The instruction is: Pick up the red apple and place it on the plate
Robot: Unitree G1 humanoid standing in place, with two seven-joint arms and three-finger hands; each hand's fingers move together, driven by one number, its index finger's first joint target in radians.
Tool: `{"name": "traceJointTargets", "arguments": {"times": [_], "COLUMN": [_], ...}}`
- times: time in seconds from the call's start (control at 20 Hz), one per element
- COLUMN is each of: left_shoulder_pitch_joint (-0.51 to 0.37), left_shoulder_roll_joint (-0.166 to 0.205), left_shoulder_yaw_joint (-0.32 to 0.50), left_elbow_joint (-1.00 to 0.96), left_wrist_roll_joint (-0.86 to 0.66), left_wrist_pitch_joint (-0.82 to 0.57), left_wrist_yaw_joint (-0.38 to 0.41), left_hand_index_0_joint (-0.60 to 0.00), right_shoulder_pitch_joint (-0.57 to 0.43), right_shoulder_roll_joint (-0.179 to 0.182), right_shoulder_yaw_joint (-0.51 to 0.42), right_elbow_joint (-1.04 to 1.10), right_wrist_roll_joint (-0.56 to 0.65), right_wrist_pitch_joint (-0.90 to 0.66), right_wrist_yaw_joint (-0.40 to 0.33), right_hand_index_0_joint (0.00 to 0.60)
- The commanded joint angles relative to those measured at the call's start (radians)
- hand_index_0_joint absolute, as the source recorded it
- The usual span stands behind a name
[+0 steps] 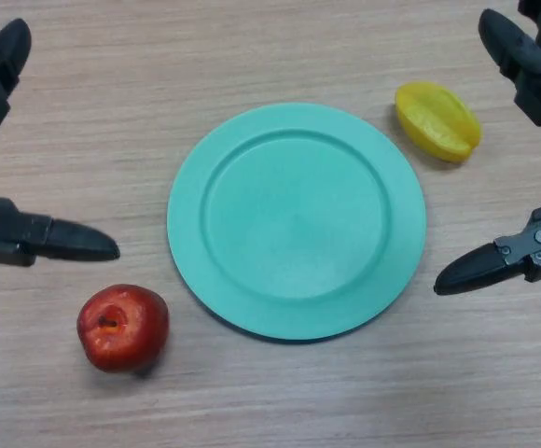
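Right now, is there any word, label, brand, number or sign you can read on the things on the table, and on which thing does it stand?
None: no text, number or sign shows anywhere.
Red apple: no sticker or label.
Green plate: plain, no mark.
Yellow fruit: no label.
Left hand and right hand: black, no readable marking.

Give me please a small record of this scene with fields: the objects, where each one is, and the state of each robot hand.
apple: red apple, on the table, near left of the plate, not touching it
plate: green plate, centre, nothing on it
other fruit: yellow starfruit, on the table, far right of the plate
left robot hand, open, beside the apple, holds nothing
right robot hand, open, right of the plate, holds nothing
task state: apple not yet picked up
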Motion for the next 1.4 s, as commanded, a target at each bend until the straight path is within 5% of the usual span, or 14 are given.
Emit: {"name": "traceJointTargets", "arguments": {"times": [0.05,0.35,0.45,0.55,0.7,0.8,0.95,1.1,1.4], "left_shoulder_pitch_joint": [-0.008,0.005,0.066,0.136,0.281,0.332,0.372,0.395,0.314], "left_shoulder_roll_joint": [0.027,0.029,0.000,-0.064,-0.202,-0.247,-0.267,-0.271,-0.243], "left_shoulder_yaw_joint": [0.071,0.063,0.066,0.092,0.115,0.119,0.080,-0.023,-0.185], "left_elbow_joint": [-0.032,-0.027,-0.053,-0.094,0.028,0.159,0.351,0.536,0.650], "left_wrist_roll_joint": [0.037,0.060,0.151,0.191,0.400,0.452,0.509,0.624,0.644], "left_wrist_pitch_joint": [-0.171,-0.176,-0.206,-0.229,-0.613,-0.815,-1.006,-1.192,-1.084], "left_wrist_yaw_joint": [-0.020,-0.038,-0.091,-0.098,-0.176,-0.187,-0.171,-0.049,0.111], "left_hand_index_0_joint": [0.000,0.000,0.000,0.000,0.000,0.000,0.000,0.000,0.000], "right_shoulder_pitch_joint": [-0.032,-0.034,-0.032,-0.034,-0.046,-0.038,-0.018,-0.024,-0.004], "right_shoulder_roll_joint": [-0.042,-0.025,-0.017,-0.022,-0.007,0.012,0.022,0.024,-0.008], "right_shoulder_yaw_joint": [-0.062,-0.030,-0.044,-0.035,-0.039,-0.038,-0.021,-0.018,-0.015], "right_elbow_joint": [-0.049,-0.058,-0.064,-0.040,-0.039,-0.027,-0.034,-0.049,-0.072], "right_wrist_roll_joint": [0.037,-0.018,-0.011,-0.027,-0.007,0.021,0.048,0.091,0.043], "right_wrist_pitch_joint": [-0.090,-0.080,-0.069,-0.097,-0.090,-0.117,-0.138,-0.161,-0.115], "right_wrist_yaw_joint": [-0.041,-0.041,-0.041,-0.039,-0.051,-0.083,-0.115,-0.143,-0.075], "right_hand_index_0_joint": [0.000,0.000,0.000,0.000,0.000,0.000,0.000,0.000,0.000]}}
